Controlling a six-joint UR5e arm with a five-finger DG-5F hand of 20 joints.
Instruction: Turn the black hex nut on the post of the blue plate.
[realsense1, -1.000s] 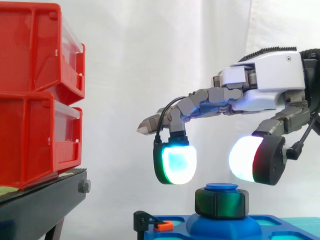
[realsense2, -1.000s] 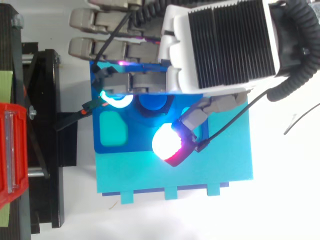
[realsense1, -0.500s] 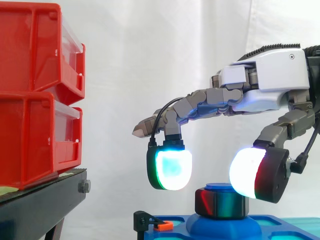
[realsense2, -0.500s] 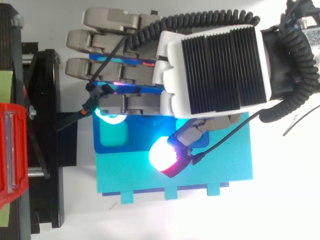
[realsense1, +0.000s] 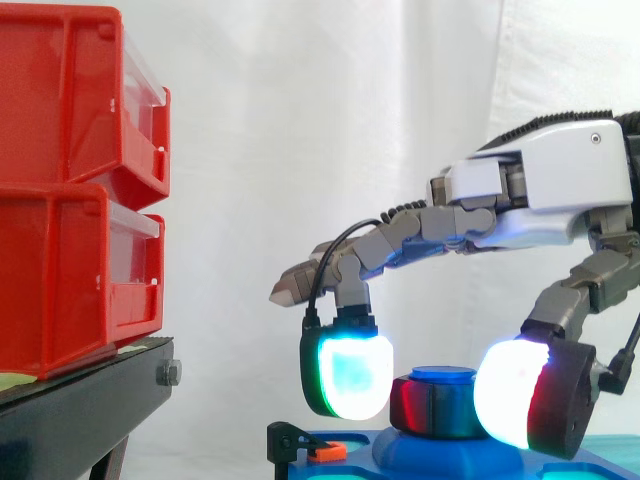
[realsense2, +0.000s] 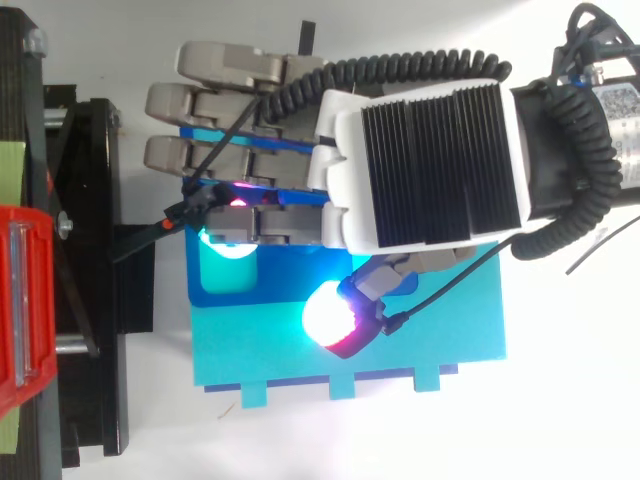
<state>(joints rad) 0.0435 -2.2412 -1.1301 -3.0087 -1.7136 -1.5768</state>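
While the black hex nut (realsense1: 440, 408) sits on the post (realsense1: 443, 374) of the blue plate (realsense1: 400, 458), low in the side view, the hand (realsense1: 545, 185) is held over it, unclenched. One glowing pad (realsense1: 350, 375) is seen just left of the nut and the thumb pad (realsense1: 510, 405) to its right, nearer the camera; no grip can be made out. The approach is judged nearly done. Next, the pads would have to be closed on opposite flats and the wrist rotated.
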